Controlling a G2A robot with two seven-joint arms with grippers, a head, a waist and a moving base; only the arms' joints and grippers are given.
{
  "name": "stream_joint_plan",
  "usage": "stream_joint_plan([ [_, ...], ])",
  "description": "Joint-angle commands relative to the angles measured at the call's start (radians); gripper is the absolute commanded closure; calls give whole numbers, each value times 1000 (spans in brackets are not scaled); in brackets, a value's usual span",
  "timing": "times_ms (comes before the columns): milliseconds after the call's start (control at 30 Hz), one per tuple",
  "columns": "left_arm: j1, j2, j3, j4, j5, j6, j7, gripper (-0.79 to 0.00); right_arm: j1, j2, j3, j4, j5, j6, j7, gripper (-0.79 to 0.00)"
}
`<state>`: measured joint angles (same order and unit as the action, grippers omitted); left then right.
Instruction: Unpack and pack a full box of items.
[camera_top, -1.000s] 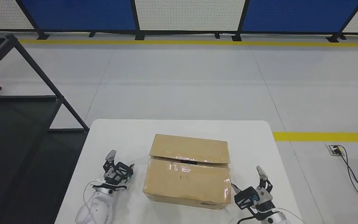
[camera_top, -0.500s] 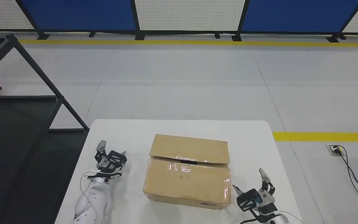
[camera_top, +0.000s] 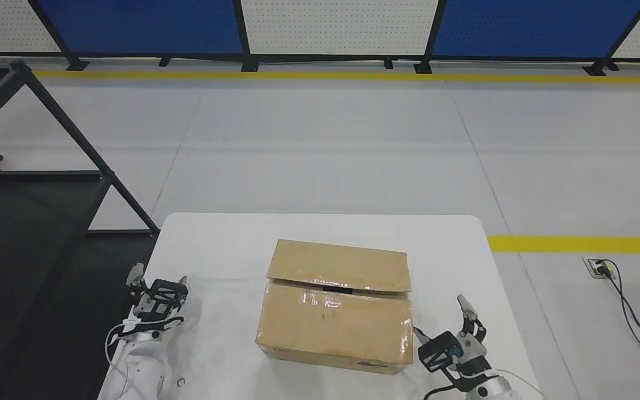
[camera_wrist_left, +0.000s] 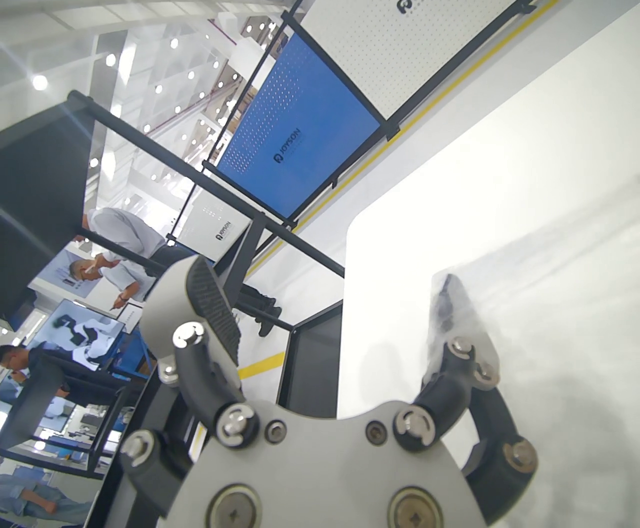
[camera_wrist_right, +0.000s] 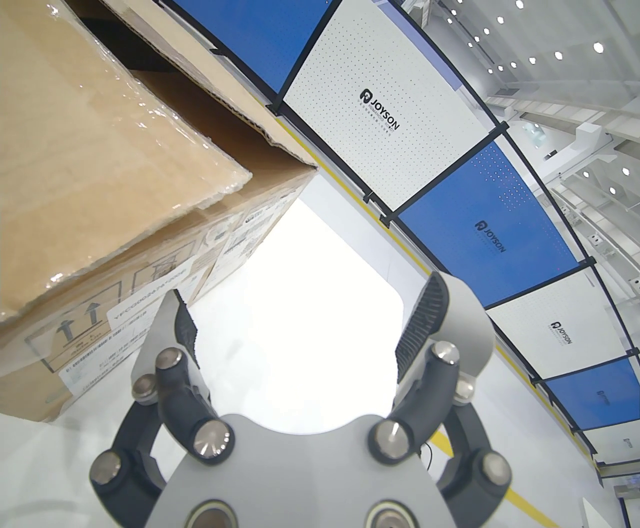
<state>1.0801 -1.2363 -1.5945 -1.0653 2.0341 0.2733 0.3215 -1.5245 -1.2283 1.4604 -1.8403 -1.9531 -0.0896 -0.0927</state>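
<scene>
box (camera_top: 335, 305) on middle of table (camera_top: 230, 235), long axis 9-to-3, flaps down. right gripper (camera_wrist_right: 305, 300) nearer, just beside box corner at 4 o'clock, jaws spread wide, nothing held. left gripper (camera_top: 156, 288) well apart at 9 o'clock, likewise spread, empty.

Cardboard box (camera_top: 335, 320): matt brown corrugated board is seen, with clear glossy tape (camera_wrist_right: 125, 125) wrinkled over the flap and white paper labels (camera_wrist_right: 90, 340) stuck to the side wall. Table (camera_top: 230, 240): a white, smooth top is shown. Left gripper (camera_wrist_left: 322, 275) and right gripper (camera_wrist_right: 305, 295): fingers are formed of matt grey metal with shiny screw heads; the pads (camera_wrist_right: 417, 320) are faced in black ribbed material.
</scene>
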Motion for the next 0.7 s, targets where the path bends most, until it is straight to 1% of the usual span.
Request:
stream_joint_plan([
  [0,16,2,-12,-6,-6,6,-4,-785,6,0,-3,0,-2,-3,4,-785],
  [167,48,7,-48,-24,-37,31,-15,-785,20,-1,-10,1,-6,-12,13,-785],
  [433,102,12,-99,-78,-69,66,-38,-785,39,-2,-24,-2,-15,-22,27,-785],
  [667,123,16,-133,-97,-92,82,-64,-785,46,-2,-30,3,-16,-24,29,-785],
])
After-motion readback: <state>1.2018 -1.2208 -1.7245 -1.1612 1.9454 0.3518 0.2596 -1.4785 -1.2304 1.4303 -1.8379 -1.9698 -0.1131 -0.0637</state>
